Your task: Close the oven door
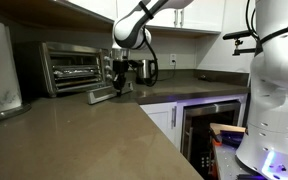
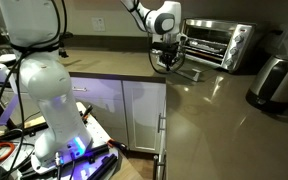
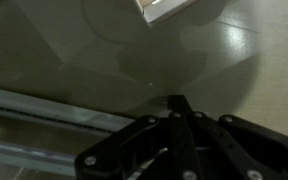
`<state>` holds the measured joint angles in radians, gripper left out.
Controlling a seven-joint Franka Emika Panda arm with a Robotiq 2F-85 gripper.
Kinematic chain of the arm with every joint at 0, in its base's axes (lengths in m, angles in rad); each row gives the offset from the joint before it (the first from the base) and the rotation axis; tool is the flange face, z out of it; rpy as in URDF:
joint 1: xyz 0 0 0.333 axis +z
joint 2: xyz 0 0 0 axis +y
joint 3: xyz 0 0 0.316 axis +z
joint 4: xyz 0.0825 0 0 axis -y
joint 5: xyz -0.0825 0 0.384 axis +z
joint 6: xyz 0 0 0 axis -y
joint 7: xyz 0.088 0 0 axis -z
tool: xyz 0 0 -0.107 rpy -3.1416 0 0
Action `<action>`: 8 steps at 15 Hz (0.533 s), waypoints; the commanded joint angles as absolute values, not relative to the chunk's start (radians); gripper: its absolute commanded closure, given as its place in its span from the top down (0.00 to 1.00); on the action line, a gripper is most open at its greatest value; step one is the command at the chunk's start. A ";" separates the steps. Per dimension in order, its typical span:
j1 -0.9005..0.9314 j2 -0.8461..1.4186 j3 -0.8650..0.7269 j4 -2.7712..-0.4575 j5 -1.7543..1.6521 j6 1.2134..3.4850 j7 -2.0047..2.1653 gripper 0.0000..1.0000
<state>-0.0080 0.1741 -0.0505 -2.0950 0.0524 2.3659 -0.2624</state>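
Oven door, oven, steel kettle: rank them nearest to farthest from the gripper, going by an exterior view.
1. The oven door, folded down right beside the gripper.
2. The oven, just behind its door.
3. The steel kettle, farther along the counter, past the oven.

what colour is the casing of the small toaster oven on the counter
Silver metal; the small boxy toaster oven shows best in an exterior view.

Brushed-metal oven (image 1: 71, 66), glass-paned oven door (image 1: 105, 95), glossy countertop (image 1: 84, 135).
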 commanded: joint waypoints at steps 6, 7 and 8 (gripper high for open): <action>-0.014 0.186 -0.063 -2.051 -0.107 2.396 -0.118 0.00; -0.014 0.189 -0.063 -2.047 -0.115 2.394 -0.109 0.00; -0.013 0.191 -0.063 -2.045 -0.123 2.395 -0.099 0.00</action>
<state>-0.0083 0.1783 -0.0664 -2.0635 -0.0772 2.3856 -0.1485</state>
